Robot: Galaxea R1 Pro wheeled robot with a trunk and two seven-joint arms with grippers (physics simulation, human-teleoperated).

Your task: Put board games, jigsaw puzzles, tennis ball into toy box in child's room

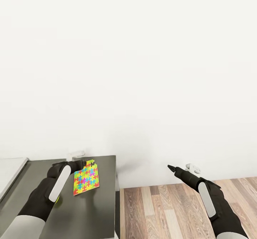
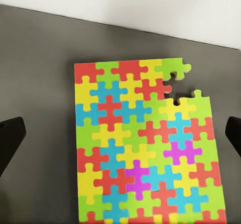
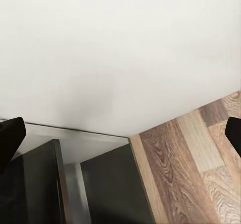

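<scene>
Overall: a robot faces a blank white wall [image 1: 142,71], with a dark-grey cabinet top [image 1: 96,210] at 7 o'clock in the head view and wood-plank floor [image 1: 171,210] at 5 o'clock.
Puzzle: one jigsaw puzzle [image 1: 86,182] lies flat on the cabinet top, near its back edge by the wall. From the left wrist it [image 2: 145,148] is a bright board of yellow, red, blue, green and pink interlocking pieces, with a notch missing at one far corner.
Left gripper: the left gripper [image 1: 82,164] hangs over the puzzle's far edge, at about 7 o'clock in the head view. Its fingers [image 2: 10,141] are spread wide, released and holding nothing, one at each side of the wrist picture with the puzzle between them. This looks like lining up to grasp the board.
Ball: a small yellow-green sliver [image 1: 58,200] peeks from under the left forearm; it may be the tennis ball, but too little shows to be sure.
Right gripper: the right gripper [image 1: 172,168] is held out over the floor at 4 o'clock, well apart from the cabinet, likely parked out of the way. Its dark fingertips [image 3: 11,138] sit at opposite edges of the wrist picture, released and empty.
Table: a pale strip of white top [image 1: 10,171] shows at 8 o'clock beside the cabinet.
Toy box: not yet reached; the puzzle is outside it.
</scene>
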